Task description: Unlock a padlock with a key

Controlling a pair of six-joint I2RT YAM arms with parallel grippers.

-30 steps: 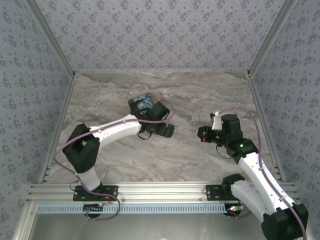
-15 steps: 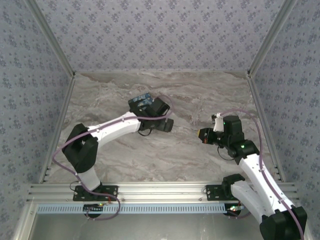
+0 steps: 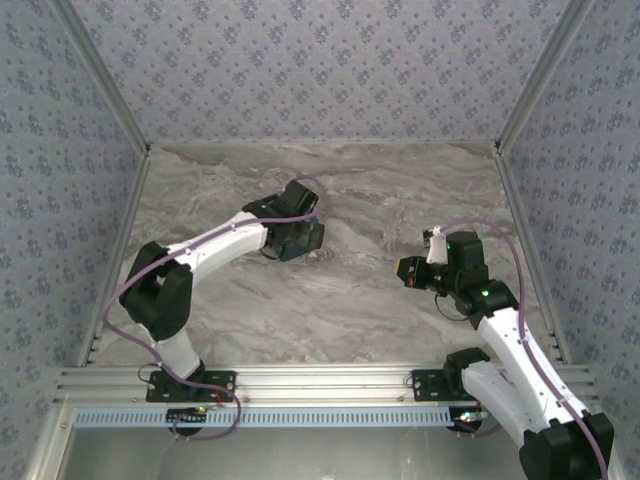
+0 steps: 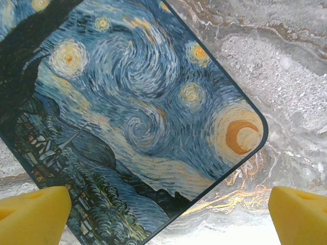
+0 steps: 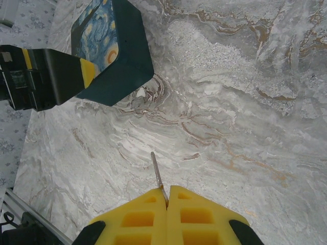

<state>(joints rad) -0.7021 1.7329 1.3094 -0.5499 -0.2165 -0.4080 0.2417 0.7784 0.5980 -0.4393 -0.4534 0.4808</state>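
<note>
Low in your right wrist view, the right gripper (image 5: pixel 167 196) has its yellow pads pressed together on the key (image 5: pixel 157 173), whose thin metal shaft juts out over the marble table (image 5: pixel 245 102). Toward the upper left sits the starry-night box (image 5: pixel 120 56), with a pale speck (image 5: pixel 140 93) at its foot too small to call the padlock. Over the box, the left gripper (image 4: pixel 166 217) hangs with jaws spread wide, holding nothing.
</note>
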